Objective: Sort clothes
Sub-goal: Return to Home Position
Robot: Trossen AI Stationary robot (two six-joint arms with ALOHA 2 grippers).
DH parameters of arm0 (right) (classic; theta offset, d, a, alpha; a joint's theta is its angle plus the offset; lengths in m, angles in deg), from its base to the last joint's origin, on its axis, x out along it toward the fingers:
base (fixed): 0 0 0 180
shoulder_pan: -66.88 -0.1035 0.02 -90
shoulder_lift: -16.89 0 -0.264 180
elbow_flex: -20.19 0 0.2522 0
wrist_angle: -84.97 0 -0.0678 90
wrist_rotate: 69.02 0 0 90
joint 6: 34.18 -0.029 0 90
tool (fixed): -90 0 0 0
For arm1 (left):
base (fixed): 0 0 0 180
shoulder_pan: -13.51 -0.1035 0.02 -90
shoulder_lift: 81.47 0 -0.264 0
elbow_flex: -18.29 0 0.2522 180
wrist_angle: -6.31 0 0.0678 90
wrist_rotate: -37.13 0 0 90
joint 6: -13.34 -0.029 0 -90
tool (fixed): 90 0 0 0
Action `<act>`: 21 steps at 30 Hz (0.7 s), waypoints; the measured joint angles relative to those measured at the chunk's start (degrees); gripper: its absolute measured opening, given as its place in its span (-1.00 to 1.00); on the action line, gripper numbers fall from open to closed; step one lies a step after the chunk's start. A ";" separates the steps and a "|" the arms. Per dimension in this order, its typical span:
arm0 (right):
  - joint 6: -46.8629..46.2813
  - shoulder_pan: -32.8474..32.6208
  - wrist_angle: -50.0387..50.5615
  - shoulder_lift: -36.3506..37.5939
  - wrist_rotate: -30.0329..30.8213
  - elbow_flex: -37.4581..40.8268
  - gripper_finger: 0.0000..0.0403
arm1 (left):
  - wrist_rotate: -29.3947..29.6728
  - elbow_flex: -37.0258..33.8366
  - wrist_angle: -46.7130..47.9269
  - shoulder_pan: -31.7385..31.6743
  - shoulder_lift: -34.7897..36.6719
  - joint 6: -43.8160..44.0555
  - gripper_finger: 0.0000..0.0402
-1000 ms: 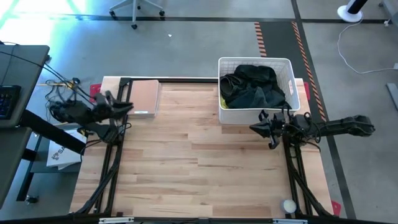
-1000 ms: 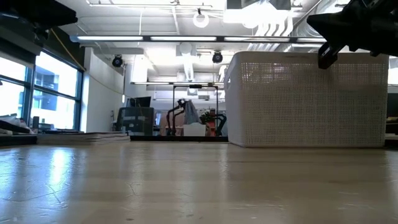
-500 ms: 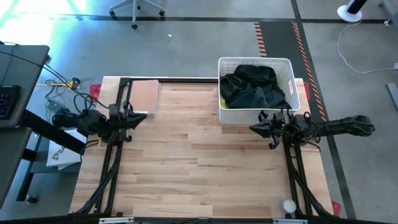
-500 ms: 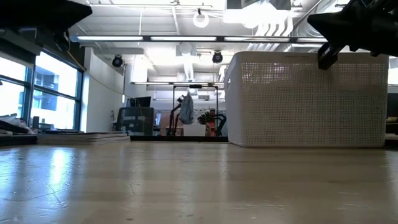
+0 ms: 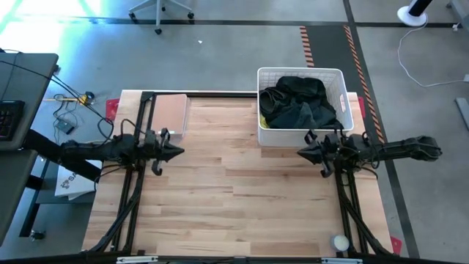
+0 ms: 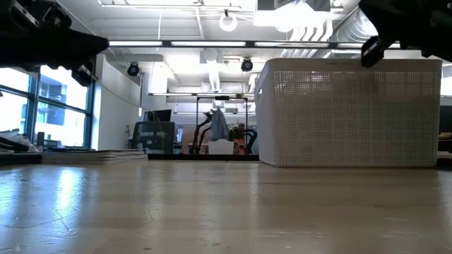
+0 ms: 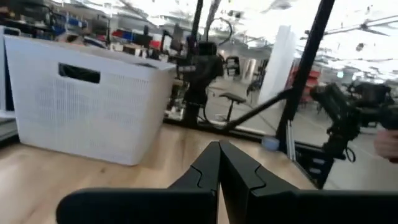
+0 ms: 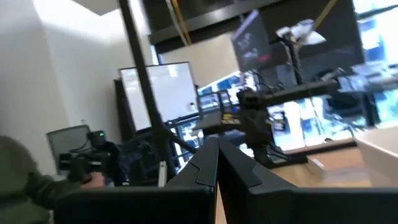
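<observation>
One white bin point(image 5: 296, 136) — dark clothes point(image 5: 299, 103) heaped inside

No lettering can be read anywhere. A white package point(image 5: 71, 183) on the floor left of the bench point(image 5: 220, 191) carries dark print, too small to make out. A pale label strip point(image 5: 167, 133) on the edge of the brown board point(image 5: 170, 114) is likewise illegible. Orange-and-black warning stripes point(image 5: 305, 45) mark the floor beyond the bench: a sign without words.
</observation>
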 joint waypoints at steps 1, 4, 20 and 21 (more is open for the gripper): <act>0.64 0.00 -0.45 0.00 -0.82 0.00 -1.00 | 0.08 0.00 0.60 -0.04 -0.07 -0.06 -1.00; 1.75 -0.02 -1.39 0.04 -2.24 0.00 -1.00 | 3.45 0.00 2.05 -0.06 -0.03 -2.06 -1.00; 3.91 -1.10 5.97 -0.02 1.95 0.02 -1.00 | 9.06 0.02 3.87 -0.06 -0.43 -3.65 -0.99; 2.71 -1.16 6.39 0.17 0.02 0.02 -1.00 | 9.05 0.02 3.87 -0.06 -0.43 -3.65 -0.98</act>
